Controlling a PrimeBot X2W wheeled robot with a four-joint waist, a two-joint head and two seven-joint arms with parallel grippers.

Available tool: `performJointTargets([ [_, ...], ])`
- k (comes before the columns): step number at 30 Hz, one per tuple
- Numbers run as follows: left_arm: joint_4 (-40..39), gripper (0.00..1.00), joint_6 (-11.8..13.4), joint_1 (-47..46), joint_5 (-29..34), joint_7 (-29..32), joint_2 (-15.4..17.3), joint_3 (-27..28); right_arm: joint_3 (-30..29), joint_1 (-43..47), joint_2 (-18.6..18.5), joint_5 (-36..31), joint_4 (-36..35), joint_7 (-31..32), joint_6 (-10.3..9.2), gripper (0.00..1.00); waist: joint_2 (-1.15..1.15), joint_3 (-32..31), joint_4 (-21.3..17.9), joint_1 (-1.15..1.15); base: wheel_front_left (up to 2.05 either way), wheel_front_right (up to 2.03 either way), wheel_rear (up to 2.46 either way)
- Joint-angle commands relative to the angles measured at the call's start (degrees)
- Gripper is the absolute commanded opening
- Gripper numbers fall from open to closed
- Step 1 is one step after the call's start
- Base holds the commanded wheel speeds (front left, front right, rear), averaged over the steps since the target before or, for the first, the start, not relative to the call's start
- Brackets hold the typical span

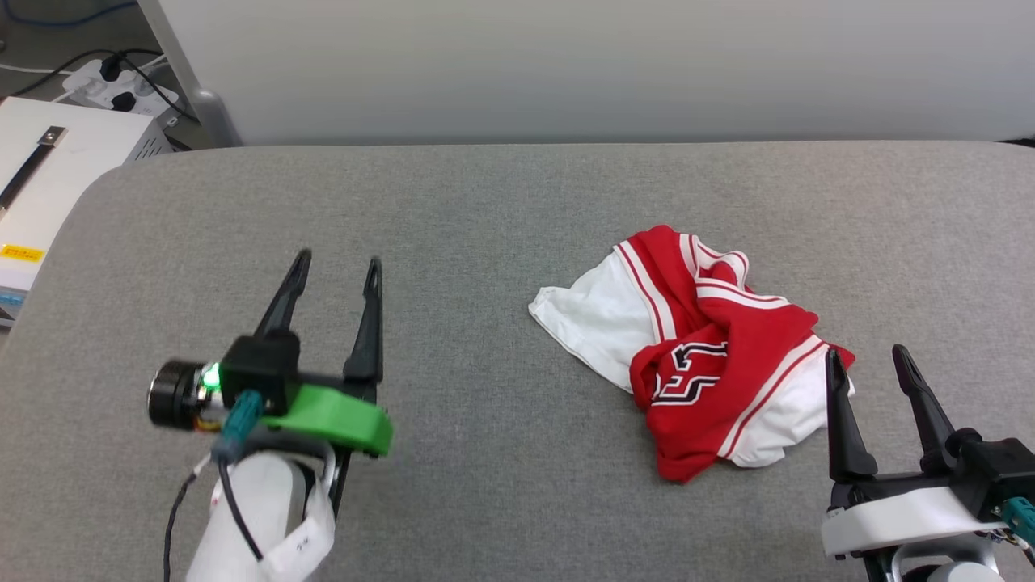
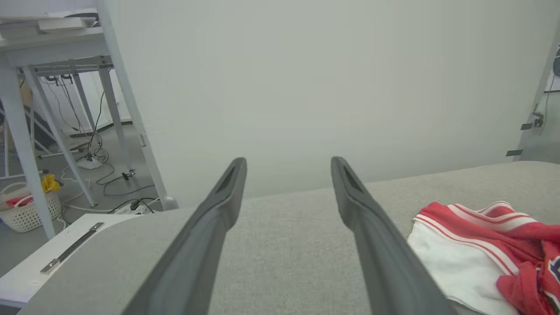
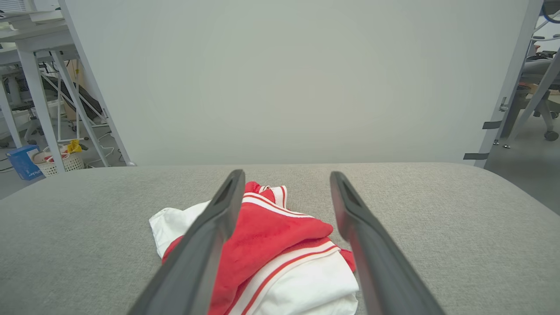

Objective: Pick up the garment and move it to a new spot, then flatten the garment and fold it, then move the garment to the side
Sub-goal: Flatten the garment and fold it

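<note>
**Loosely heaped jersey, both pincers wide and empty**

Over bare cloth at the left hangs the left pincer point(image 1: 338, 260), jaws spread wide, holding nothing, well apart from the work. Right of centre on the counter point(image 1: 485, 210) lies the garment point(image 1: 703, 356), bunched in a heap: a white sleeve fans out leftward, red body with navy lettering is folded over the middle, and striped trim runs across it. Just beside its near right edge stands the right pincer point(image 1: 865, 352), also wide and empty. Whether its inner finger touches the white hem, I cannot tell.

The jersey looks light, limp and thin. It should sag from any single hold, and a pinch will likely catch several layers. The raised red fold at the top of the heap, or a thicker trimmed hem, seems the surest place to grip.

The counter is covered in grey woven fabric with rounded corners, so cloth would probably drag rather than slide. At far left sit a white box point(image 1: 48, 178) and a power strip point(image 1: 113, 85); a pale wall panel point(image 1: 566, 65) closes the back.
</note>
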Motion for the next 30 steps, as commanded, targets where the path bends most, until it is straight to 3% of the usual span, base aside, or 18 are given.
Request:
performJointTargets([
  [1, 1.7, 1.00, -0.9, -3.9, 0.3, -0.3, 0.9, -1.1, 0.3, -1.3, 0.0, 0.4, 0.0, -0.3, 0.37, 1.00, 0.00, 0.7, -0.6, 0.00, 0.00, 0.00, 0.00],
  [7, 11.1, 1.00, -2.3, -19.4, -2.4, 0.2, 3.3, -10.0, 0.8, -2.7, 0.0, 0.3, -0.3, -0.3, 0.37, 1.00, 0.00, 3.1, -2.2, 0.00, 0.00, 0.00, 0.00],
  [12, 17.8, 1.00, -2.3, -31.6, -10.1, 5.2, 5.7, -20.9, 0.8, -4.3, 0.0, 0.4, -0.7, -0.3, 0.37, 1.00, 0.00, 5.4, -4.0, 0.00, 0.00, 0.00, 0.00],
  [18, 24.1, 1.00, -2.4, -43.1, -24.1, 21.2, 8.3, -35.4, 1.0, -5.9, 0.0, 0.4, -1.3, -0.3, 0.37, 1.00, 0.00, 8.3, -6.2, 0.00, 0.00, 0.00, 0.00],
  [24, 25.0, 1.00, -2.4, -51.2, -37.5, 38.7, 11.8, -49.1, 1.0, -7.6, 0.0, 0.6, -1.9, -0.3, 0.37, 1.00, 0.00, 11.6, -8.2, 0.00, 0.00, 0.00, 0.00],
  [30, 26.0, 1.00, -2.4, -56.2, -46.7, 48.8, 14.5, -58.9, 1.1, -9.5, 0.0, 1.1, -2.4, -0.3, 0.37, 1.00, 0.00, 15.2, -9.9, 0.00, 0.00, 0.00, 0.00],
])
